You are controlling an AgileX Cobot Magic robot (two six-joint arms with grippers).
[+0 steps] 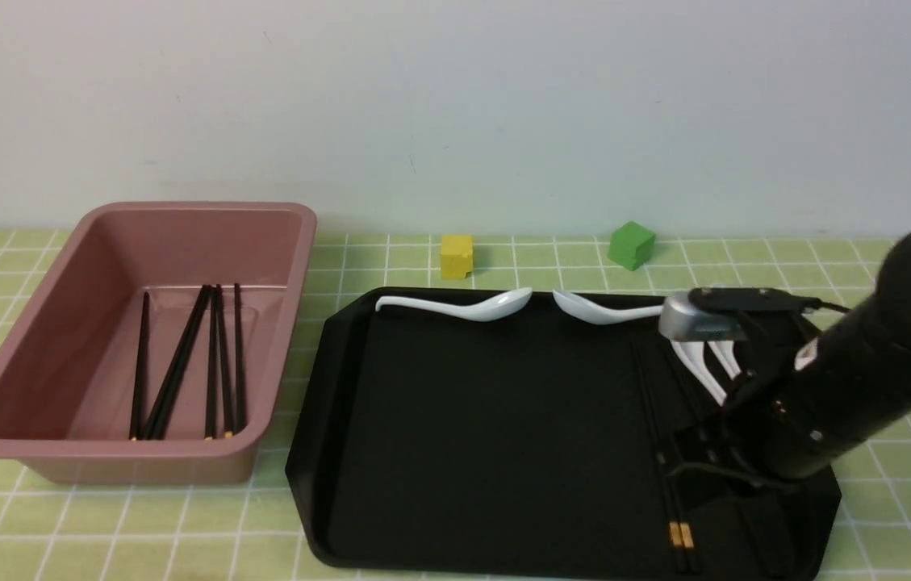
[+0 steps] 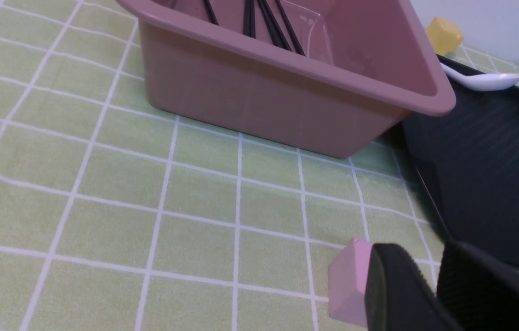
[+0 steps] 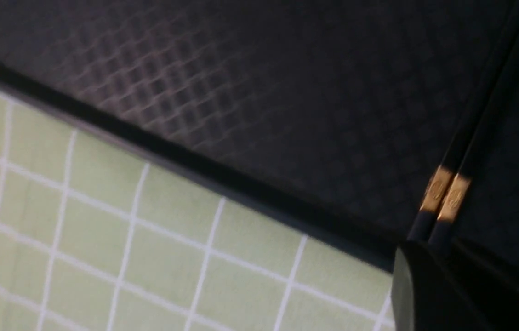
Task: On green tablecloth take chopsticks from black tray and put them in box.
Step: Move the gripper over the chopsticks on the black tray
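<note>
The black tray (image 1: 487, 420) lies on the green tablecloth (image 1: 390, 258), right of the pink box (image 1: 277, 266). Several chopsticks (image 1: 213, 363) lie inside the box. A pair of chopsticks (image 1: 682, 534) lies along the tray's right side, gold bands toward the front. My right gripper (image 1: 689, 472) hangs low over this pair, and its jaws look open astride the sticks. In the right wrist view the chopsticks (image 3: 445, 197) run in beside one of the fingers (image 3: 418, 285). My left gripper (image 2: 429, 262) is part open and empty above the cloth in front of the box (image 2: 287, 101); it is out of the front view.
Several white spoons (image 1: 471, 305) lie along the tray's back edge and back right, partly under my right arm. A yellow cube (image 1: 457, 256) and a green cube (image 1: 631, 244) sit behind the tray. A pink cube (image 2: 346, 285) sits on the cloth beside my left fingers.
</note>
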